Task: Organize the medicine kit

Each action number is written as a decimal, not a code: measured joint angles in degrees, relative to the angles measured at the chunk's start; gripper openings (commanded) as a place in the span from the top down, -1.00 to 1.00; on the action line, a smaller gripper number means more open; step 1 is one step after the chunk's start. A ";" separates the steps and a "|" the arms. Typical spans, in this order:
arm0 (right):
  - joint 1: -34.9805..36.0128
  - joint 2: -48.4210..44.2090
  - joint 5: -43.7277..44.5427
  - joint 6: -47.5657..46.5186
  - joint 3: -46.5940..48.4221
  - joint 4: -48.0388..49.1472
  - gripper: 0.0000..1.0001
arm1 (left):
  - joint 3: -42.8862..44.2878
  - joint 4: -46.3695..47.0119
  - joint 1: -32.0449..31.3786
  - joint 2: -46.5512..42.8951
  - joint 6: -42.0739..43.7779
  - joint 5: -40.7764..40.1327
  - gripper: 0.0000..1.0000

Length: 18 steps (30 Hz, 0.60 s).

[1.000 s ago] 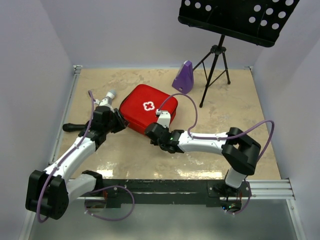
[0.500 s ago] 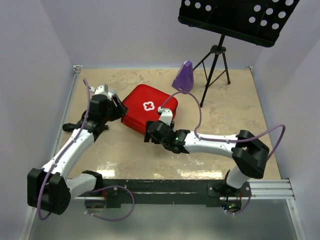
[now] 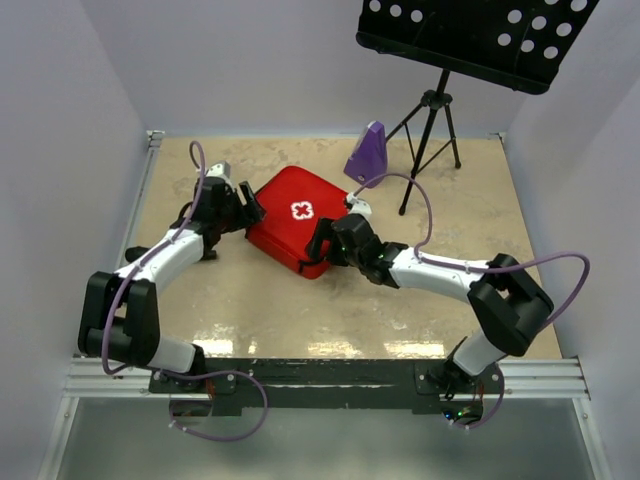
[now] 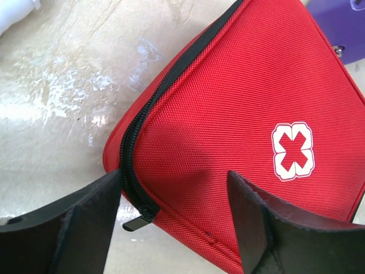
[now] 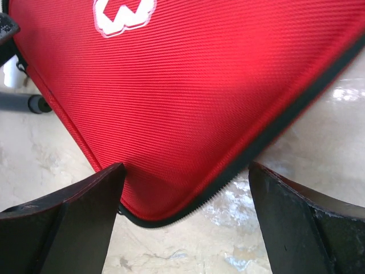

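Note:
The medicine kit (image 3: 298, 218) lies closed on the table, red with a white cross (image 4: 292, 150) on top and a black zipper round its edge. My left gripper (image 3: 246, 207) is at its left corner, jaws open (image 4: 174, 178); one finger stands beside the zipper pull (image 4: 137, 221), the other over the red top. My right gripper (image 3: 324, 246) is at the kit's near corner (image 5: 162, 211), also open (image 5: 187, 170), with the corner lying between its spread fingers. Neither gripper holds anything.
A purple metronome-shaped object (image 3: 367, 154) stands just behind the kit. A black music stand (image 3: 470, 38) on a tripod (image 3: 430, 130) occupies the back right. A dark handle-like object (image 3: 140, 255) lies by the left arm. Walls close in on three sides.
Both grippers opened wide. The left arm swung farther back to the kit's left corner; the right arm moved up to its near corner. The kit shifted slightly to the right.

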 measured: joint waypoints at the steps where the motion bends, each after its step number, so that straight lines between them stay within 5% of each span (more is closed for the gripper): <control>1: -0.09 0.63 -0.44 -0.35 0.28 0.28 -0.89 | -0.39 0.83 0.07 0.02 0.07 0.52 -0.39; 9: -1.25 2.23 -3.17 -3.10 1.40 0.52 -0.84 | -9.79 8.22 0.35 -5.81 1.29 2.47 0.44; 18: -2.01 2.75 -3.74 -9.33 2.78 -0.17 -0.62 | -20.17 3.85 -2.82 -17.84 -2.05 8.44 0.56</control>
